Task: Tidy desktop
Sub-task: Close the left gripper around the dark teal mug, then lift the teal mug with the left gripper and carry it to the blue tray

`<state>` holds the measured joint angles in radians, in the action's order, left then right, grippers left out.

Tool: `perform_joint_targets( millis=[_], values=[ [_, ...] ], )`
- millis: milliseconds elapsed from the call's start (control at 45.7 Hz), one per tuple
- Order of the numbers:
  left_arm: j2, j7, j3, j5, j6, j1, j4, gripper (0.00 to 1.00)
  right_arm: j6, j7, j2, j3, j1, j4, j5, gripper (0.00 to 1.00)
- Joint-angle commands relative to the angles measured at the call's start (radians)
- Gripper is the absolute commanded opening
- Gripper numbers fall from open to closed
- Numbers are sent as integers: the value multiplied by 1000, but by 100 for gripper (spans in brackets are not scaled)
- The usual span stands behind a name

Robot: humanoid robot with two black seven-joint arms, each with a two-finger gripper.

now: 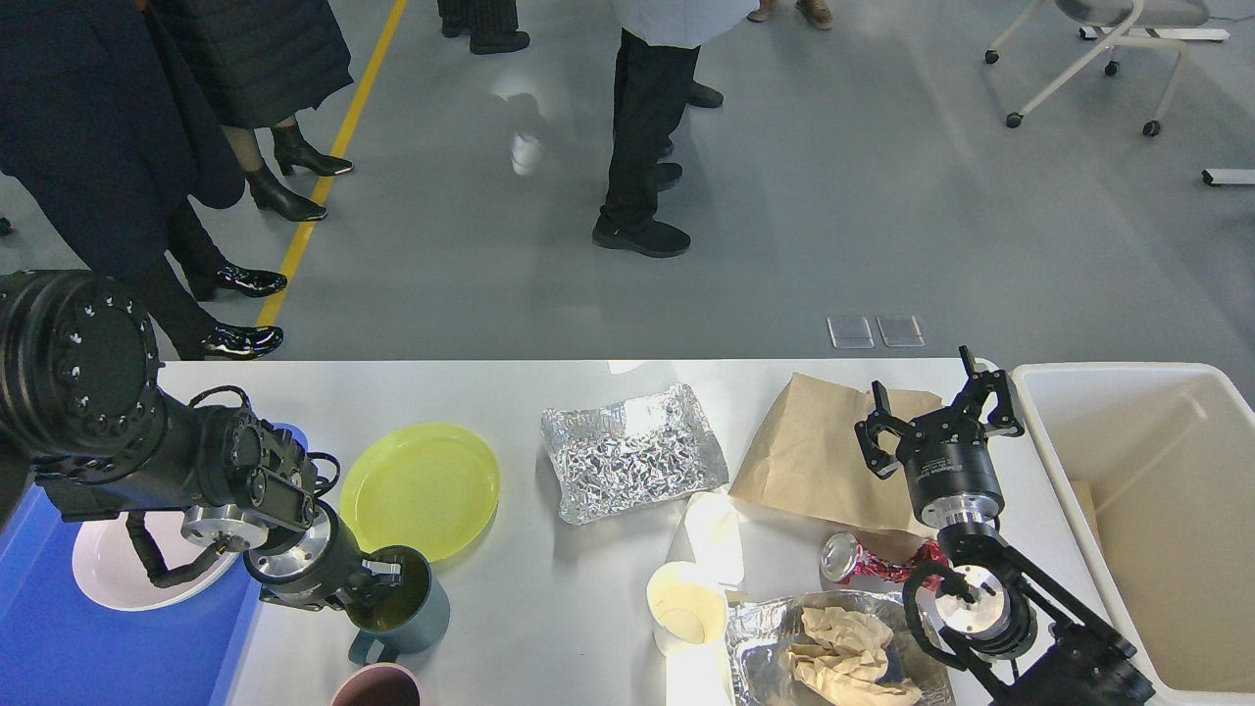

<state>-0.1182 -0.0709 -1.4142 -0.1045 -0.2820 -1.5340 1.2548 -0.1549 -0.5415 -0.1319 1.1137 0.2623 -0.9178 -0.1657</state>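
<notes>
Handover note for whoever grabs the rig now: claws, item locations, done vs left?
Left claw: at the rim of the blue-grey mug; grip unclear.
Right claw: open, empty, above the brown paper bag.
Desktop holds yellow plate, foil sheet, crushed can, paper cup, foil tray.
White bowl is in the blue tray.
Cream bin is nearly empty.
Most clearing remains.

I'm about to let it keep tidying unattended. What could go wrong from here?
1. The left pincer sits at the rim of the grey-blue mug, which stands just clear of the yellow plate; lifting could knock the plate.
2. The pink cup stands close by and could be knocked.
</notes>
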Motion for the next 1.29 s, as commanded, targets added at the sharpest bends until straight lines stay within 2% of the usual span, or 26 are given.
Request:
perform_joint_targets(
  millis=[0, 109, 350, 503, 743, 962, 984, 1049, 1115, 1268],
  values=[
    [-1, 0, -2, 0, 0, -3, 0, 0, 0, 0, 0, 0, 0, 1, 0, 100],
    [-8, 0, -2, 3, -11, -28, 9, 0, 0, 0, 0, 0, 0, 1, 0, 100],
    [-43, 3, -48, 9, -246, -221, 35, 0, 0, 0, 0, -2, 0, 1, 0, 100],
    [-58, 3, -61, 16, -309, -366, 138, 0, 0, 0, 0, 0, 0, 1, 0, 100],
    [-64, -3, -91, 14, -358, -661, 340, 0, 0, 0, 0, -2, 0, 1, 0, 100],
    [-78, -3, -107, 16, -539, -942, 448, 0, 0, 0, 0, 0, 0, 1, 0, 100],
    [-89, -3, -109, 16, -577, -1001, 463, 0, 0, 0, 0, 0, 0, 1, 0, 100],
    [-110, -1, -109, 16, -612, -1066, 474, 0, 0, 0, 0, 0, 0, 1, 0, 100],
    [-123, 0, -109, 16, -635, -1100, 476, 0, 0, 0, 0, -2, 0, 1, 0, 100],
    [-126, 3, -111, 20, -628, -1092, 469, 0, 0, 0, 0, 0, 0, 1, 0, 100]
  ],
)
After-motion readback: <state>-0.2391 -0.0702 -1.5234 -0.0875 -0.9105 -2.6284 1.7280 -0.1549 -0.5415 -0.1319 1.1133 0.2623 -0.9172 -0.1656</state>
